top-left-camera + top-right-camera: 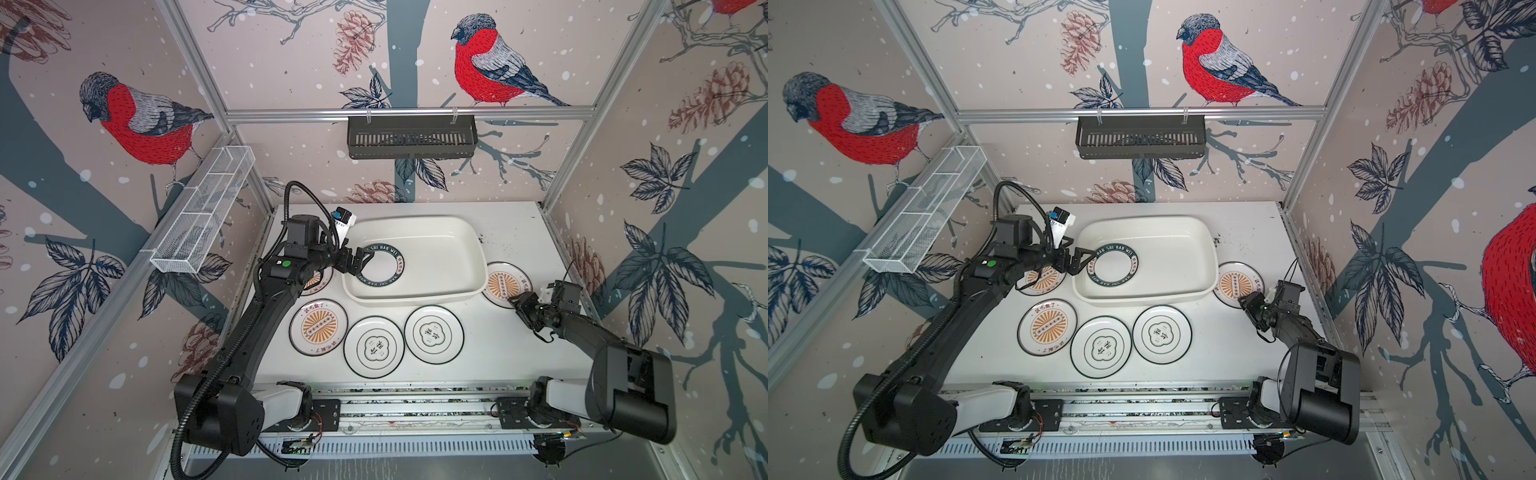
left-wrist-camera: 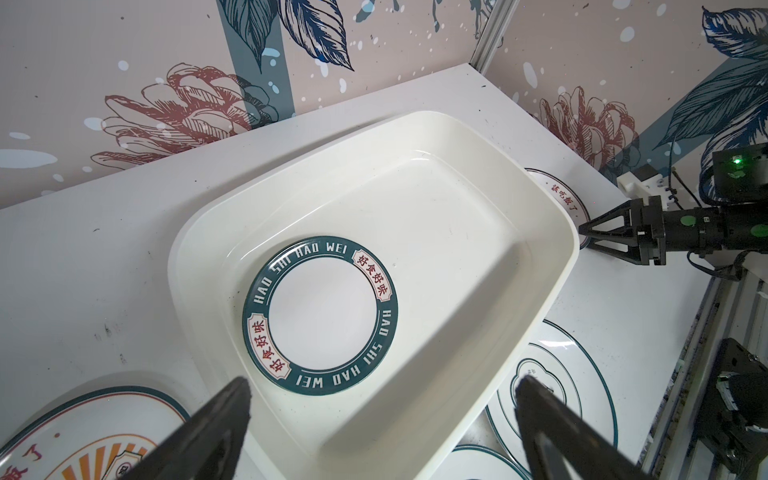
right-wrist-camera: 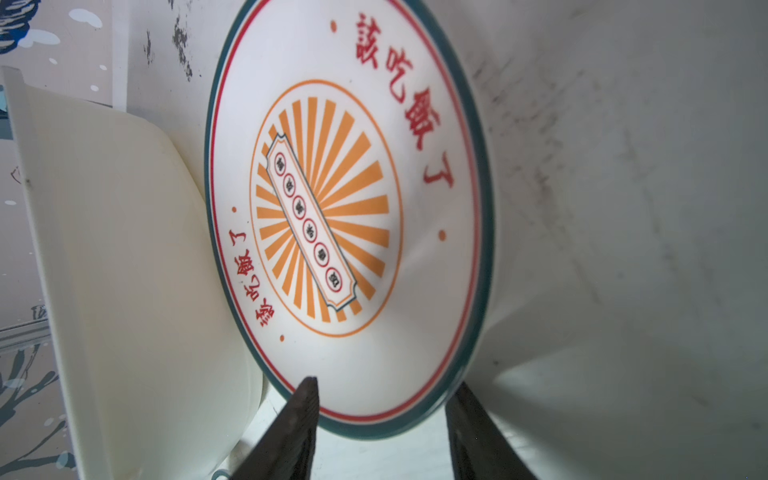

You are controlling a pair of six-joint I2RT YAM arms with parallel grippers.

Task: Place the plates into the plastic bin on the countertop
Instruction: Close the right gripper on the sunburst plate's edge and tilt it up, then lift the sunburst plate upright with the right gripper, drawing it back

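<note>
Top views, bin: stands mid-far on the countertop.
Top views, lettered plate: lies flat in the bin's left end.
Top views, left gripper: hangs over the bin's left rim beside the lettered plate, jaws spread wide, holding nothing.
Top views, right sunburst plate: flat on the countertop, just right of the bin.
Top views, right gripper: low at that plate's near-right edge; its jaw gap cannot be told here.
Top views, near-left sunburst plate: flat, near and left of the bin.
Top views, far-left sunburst plate: just left of the bin, mostly under the left arm.
Top views, left emblem plate: flat, near side of the bin.
Top views, right emblem plate: just beside it, to the right.
Left wrist view, left gripper: dark fingers far apart, gripping nothing.
Left wrist view, lettered plate: on the bin floor, clear of the fingers.
Left wrist view, right gripper: tips at the edge of the right sunburst plate, past the bin's right end.
Right wrist view, right sunburst plate: on the countertop, just beside the bin wall.
Right wrist view, right gripper: jaws part open with the plate's rim between them, one finger over the plate's face, the other outside the rim; whether they pinch it cannot be told.
</note>
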